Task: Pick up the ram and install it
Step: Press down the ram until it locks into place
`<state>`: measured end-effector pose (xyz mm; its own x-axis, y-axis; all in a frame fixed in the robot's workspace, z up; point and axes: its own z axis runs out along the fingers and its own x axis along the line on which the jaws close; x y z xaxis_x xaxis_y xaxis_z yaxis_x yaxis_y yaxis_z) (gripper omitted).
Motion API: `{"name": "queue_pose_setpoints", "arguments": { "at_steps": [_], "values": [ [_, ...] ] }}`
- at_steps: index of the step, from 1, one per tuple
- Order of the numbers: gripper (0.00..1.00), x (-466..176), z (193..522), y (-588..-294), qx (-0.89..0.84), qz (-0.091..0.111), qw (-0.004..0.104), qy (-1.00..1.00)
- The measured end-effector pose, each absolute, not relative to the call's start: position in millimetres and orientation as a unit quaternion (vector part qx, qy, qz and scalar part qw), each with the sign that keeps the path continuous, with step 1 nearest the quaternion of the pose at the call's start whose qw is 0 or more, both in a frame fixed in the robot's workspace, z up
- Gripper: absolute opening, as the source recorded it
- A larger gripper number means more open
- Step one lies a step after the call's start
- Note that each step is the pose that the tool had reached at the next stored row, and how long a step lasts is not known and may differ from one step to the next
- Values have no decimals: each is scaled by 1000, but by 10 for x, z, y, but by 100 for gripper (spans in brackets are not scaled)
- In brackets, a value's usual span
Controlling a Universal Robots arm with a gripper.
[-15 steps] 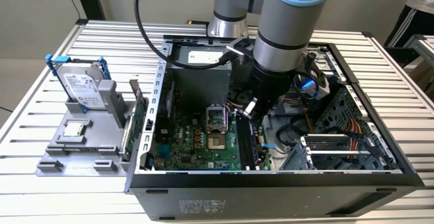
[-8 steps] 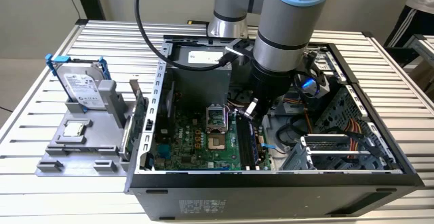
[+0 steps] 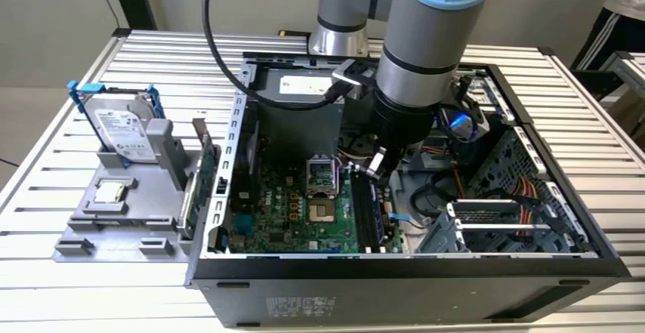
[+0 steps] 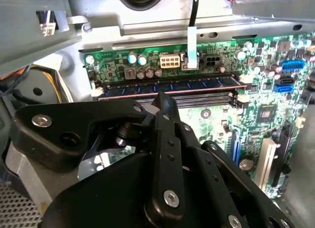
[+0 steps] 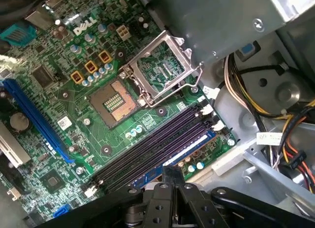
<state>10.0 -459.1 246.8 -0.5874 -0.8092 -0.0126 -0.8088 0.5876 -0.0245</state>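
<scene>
Ram (image 4: 170, 85) seated in motherboard (image 5: 74, 105) slot (stickers unreadable), gripper (image 4: 165, 102) fingers pressed together above

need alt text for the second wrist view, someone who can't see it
A dark-blue ram stick sits in a memory slot of the green motherboard, white latches at both ends. The black gripper fills the foreground, its tip just in front of the stick. Beyond lie the grey metal case wall and a white power connector.

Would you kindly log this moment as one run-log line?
gripper: above ram | ram: lying in motherboard slot | computer case: open | CPU socket: latch open
</scene>
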Motion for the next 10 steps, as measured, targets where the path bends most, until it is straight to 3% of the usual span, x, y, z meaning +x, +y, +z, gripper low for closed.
{"name": "queue_pose_setpoints", "arguments": {
  "at_steps": [10],
  "values": [
    [0, 100, 2468, -4591, -513, -7, 11, 859]
  ]
}}
